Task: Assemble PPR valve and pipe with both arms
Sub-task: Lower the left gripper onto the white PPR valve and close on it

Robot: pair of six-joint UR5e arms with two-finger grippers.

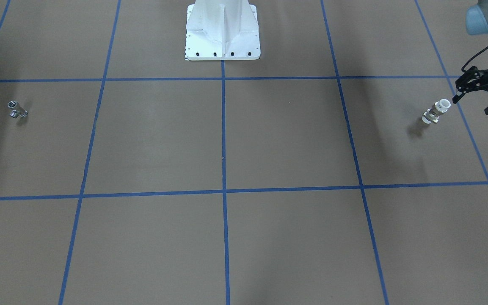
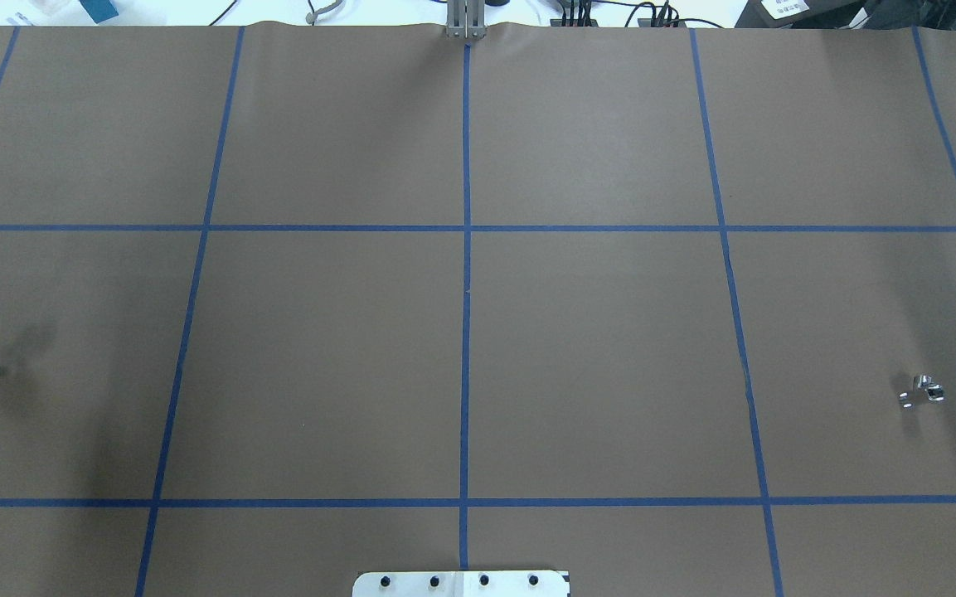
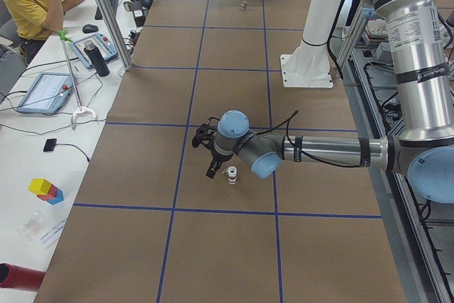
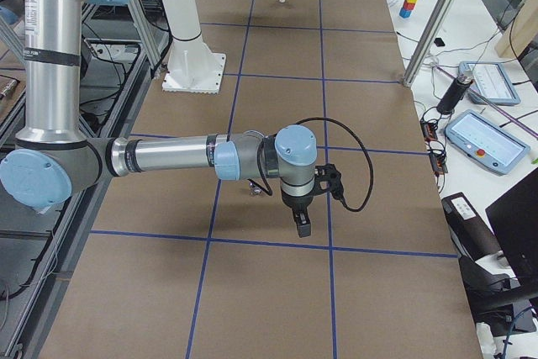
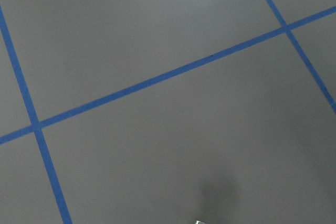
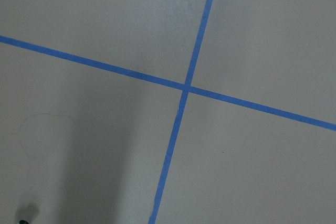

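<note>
Valve (image 1: 436, 111) rests on the brown tabletop (image 1: 269, 140) at the robot's left side. The front view shows the left hand (image 1: 472, 105) just beside it, fingers spread and holding nothing. The overhead view catches the valve only at its left edge, partly cut off. The pipe (image 1: 16, 109) lies well apart, at the right side. The right hand (image 4: 301, 223) appears only in the right side view, with its fingers spread. Wrist cameras give only tabletop and blue tape lines (image 5: 157, 80).
</note>
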